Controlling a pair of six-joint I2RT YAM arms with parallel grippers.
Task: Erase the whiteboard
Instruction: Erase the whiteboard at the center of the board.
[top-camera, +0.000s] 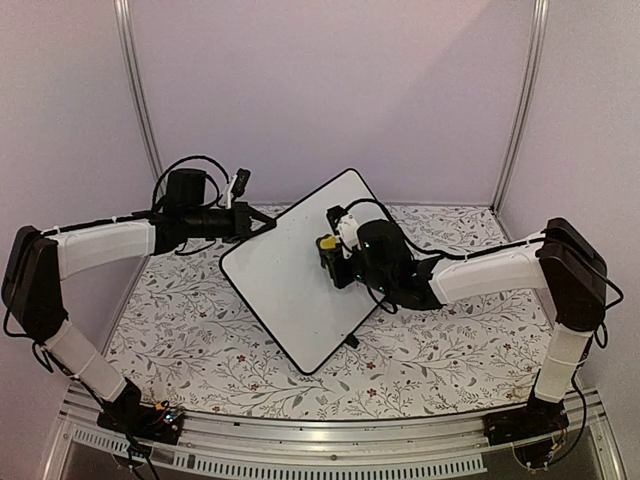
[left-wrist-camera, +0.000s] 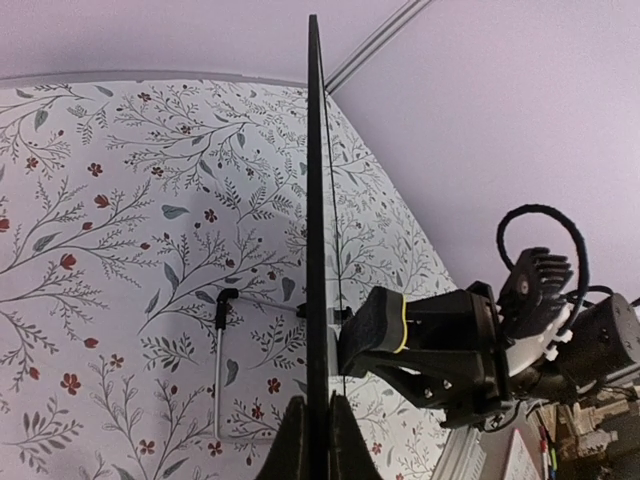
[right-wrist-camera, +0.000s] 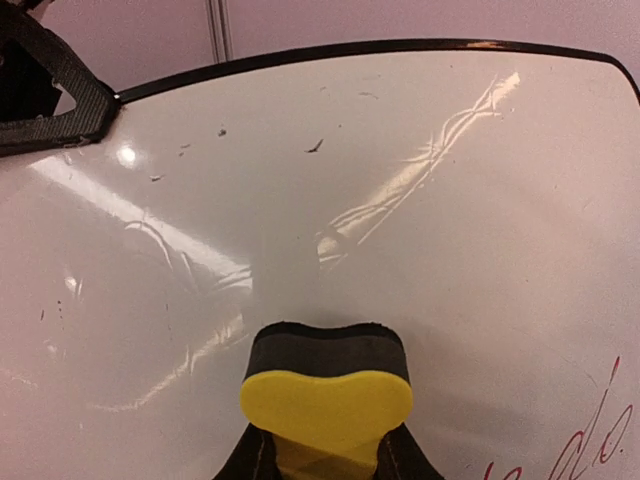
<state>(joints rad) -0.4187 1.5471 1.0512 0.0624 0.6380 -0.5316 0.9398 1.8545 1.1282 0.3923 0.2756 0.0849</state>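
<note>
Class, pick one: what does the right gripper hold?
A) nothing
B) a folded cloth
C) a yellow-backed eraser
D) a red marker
C: the right gripper is shut on an eraser with a yellow back, its dark pad toward the whiteboard.

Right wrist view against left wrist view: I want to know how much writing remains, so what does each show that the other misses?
Only the right wrist view shows the face of the white rectangular black-framed whiteboard: red handwriting low at the picture's right and small dark specks near the top. Only the left wrist view shows the board edge-on, the floral tablecloth and a thin metal leg. Both show the yellow-backed eraser with dark felt at the board.
</note>
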